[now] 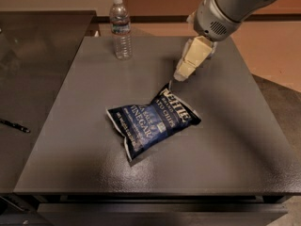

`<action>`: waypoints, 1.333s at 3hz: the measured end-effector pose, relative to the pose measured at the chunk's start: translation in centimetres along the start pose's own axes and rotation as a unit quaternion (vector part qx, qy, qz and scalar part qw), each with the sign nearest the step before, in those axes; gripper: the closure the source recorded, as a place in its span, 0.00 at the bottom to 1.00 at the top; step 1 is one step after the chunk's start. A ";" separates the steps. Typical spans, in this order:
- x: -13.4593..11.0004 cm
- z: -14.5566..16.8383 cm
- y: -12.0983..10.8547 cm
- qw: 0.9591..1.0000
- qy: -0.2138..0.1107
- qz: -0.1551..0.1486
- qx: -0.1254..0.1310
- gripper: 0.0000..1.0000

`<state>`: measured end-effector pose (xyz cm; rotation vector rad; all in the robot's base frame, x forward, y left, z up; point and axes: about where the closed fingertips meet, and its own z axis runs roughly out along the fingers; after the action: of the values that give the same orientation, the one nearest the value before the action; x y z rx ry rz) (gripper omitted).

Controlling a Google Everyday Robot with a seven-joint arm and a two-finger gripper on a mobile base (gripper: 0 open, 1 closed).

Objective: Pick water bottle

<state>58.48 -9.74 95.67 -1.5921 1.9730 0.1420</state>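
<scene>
The water bottle (121,28) is small, clear and ribbed, with a white cap and a narrow blue-and-white label band. It stands upright near the far left edge of the dark table (235,126). My gripper (180,74) hangs from the grey arm over the far middle of the table, pointing down and to the left. It is well to the right of the bottle and apart from it, just above the top corner of a blue chip bag (153,121). It holds nothing that I can see.
The blue chip bag lies flat in the middle of the table. The grey arm (225,8) covers the far right part of the table. A lower dark surface (33,69) with a pen (14,125) lies to the left.
</scene>
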 end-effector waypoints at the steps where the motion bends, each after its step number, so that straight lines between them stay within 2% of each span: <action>1: -3.0 2.9 -2.3 1.000 -0.010 0.017 0.003 0.00; 2: -5.7 5.8 -4.6 0.999 -0.015 0.045 0.006 0.00; 4: -10.4 10.8 -7.8 0.995 -0.059 0.085 -0.001 0.00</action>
<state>70.82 1.76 94.21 -1.3833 2.0128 0.2990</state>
